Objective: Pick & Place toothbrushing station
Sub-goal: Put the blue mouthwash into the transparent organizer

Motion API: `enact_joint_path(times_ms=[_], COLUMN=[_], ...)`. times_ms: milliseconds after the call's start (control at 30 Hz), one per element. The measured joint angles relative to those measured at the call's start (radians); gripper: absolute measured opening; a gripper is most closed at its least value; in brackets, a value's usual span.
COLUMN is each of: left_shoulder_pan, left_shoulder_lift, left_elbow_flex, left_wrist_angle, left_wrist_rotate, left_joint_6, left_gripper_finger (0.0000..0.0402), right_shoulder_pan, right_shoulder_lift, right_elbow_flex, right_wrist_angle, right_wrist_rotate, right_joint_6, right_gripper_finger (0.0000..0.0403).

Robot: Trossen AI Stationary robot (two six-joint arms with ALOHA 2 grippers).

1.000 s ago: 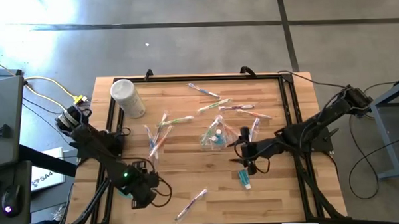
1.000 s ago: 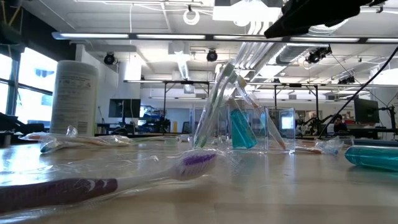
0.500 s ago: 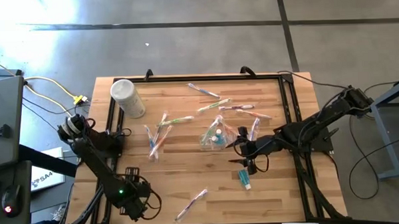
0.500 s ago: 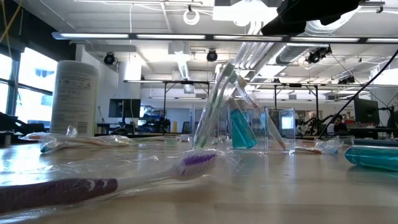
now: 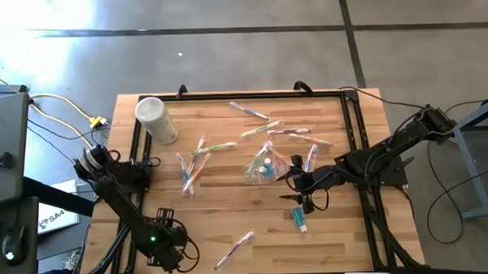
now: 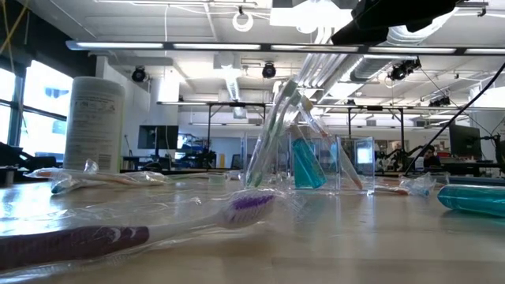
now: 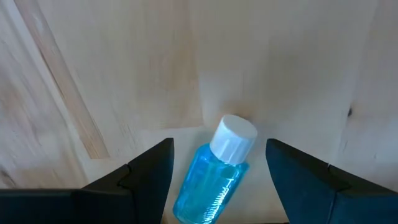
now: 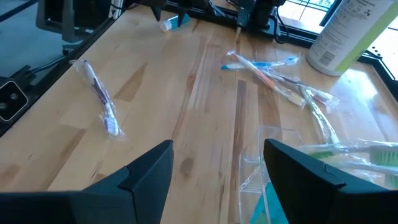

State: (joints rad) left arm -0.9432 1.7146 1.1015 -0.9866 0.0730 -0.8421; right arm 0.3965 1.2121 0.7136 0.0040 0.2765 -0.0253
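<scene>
The right end effector (image 5: 297, 182), fingers spread, hovers beside the toothbrushing station (image 5: 263, 167) on the wooden table (image 5: 231, 227).

A broad bare stretch of table (image 5: 345, 231) lies open along the lower edge and lower right. The centre is crowded: wrapped toothbrushes (image 5: 195, 167) scattered left of middle, the clear toothbrushing station (image 5: 262, 167) beside them. A white tub (image 5: 155, 120) blocks the upper left corner.
</scene>
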Motion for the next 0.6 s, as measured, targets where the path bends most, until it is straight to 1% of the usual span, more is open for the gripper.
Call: enact_joint_path(times_ms=[100, 267, 367, 500, 600], left_shoulder_pan=[0.000, 0.000, 0.000, -0.001, 0.000], left_shoulder_lift=[0.007, 0.009, 0.004, 0.004, 0.005], left_elbow_flex=[-0.018, -0.102, -0.128, -0.132, -0.132], left_wrist_angle=[0.012, 0.115, 0.153, 0.156, 0.158], left_wrist_rotate=[0.017, 0.068, 0.061, 0.021, 0.021], left_joint_6=[-0.001, -0.047, -0.051, -0.049, -0.028], left_gripper_finger=[0.0248, 0.0248, 0.0248, 0.0245, 0.0224], right_shoulder_pan=[0.000, 0.000, 0.000, 0.000, 0.000], right_shoulder_lift=[0.000, 0.004, 0.004, 0.004, 0.004], right_elbow_flex=[0.000, 0.000, 0.000, 0.000, 0.000], right_wrist_angle=[0.000, -0.001, -0.003, -0.004, -0.004], right_wrist_rotate=[-0.003, -0.024, -0.023, -0.023, -0.023], right_joint_6=[0.002, 0.002, 0.002, 0.002, 0.002], right_gripper_finger=[0.0243, 0.0243, 0.0243, 0.0243, 0.0243])
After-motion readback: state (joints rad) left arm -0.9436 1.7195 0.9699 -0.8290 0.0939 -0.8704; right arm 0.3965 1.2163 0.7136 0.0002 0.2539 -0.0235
